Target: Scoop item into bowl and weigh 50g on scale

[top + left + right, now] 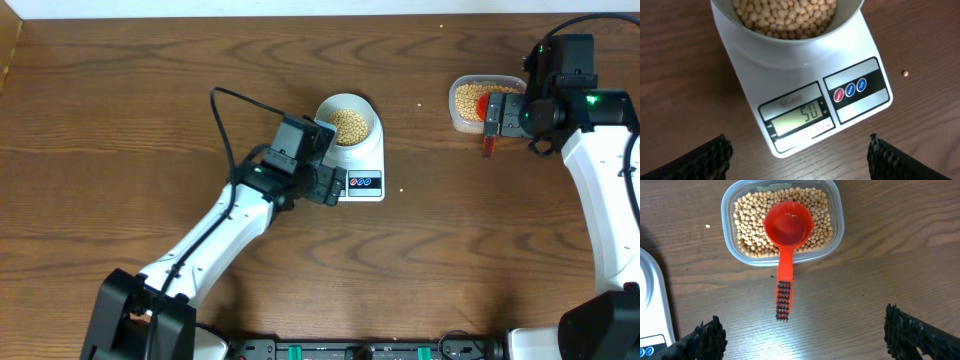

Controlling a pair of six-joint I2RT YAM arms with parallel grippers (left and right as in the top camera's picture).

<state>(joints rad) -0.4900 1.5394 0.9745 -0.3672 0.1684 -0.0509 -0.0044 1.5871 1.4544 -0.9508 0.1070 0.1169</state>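
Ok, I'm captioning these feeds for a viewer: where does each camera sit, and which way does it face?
Overhead: fixed above the table, facing down on scale, bowl of beans and tub; left arm and right arm show.
Left wrist: on the left arm, facing down at the scale's display and the bowl; the open left gripper frames the bottom corners.
Right wrist: on the right arm, facing down at the tub and red scoop; the open right gripper frames the bottom corners.
Shared: both wrist views catch the scale.

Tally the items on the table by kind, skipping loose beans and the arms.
bowl: 1
scale: 1
tub: 1
scoop: 1
Total: 4
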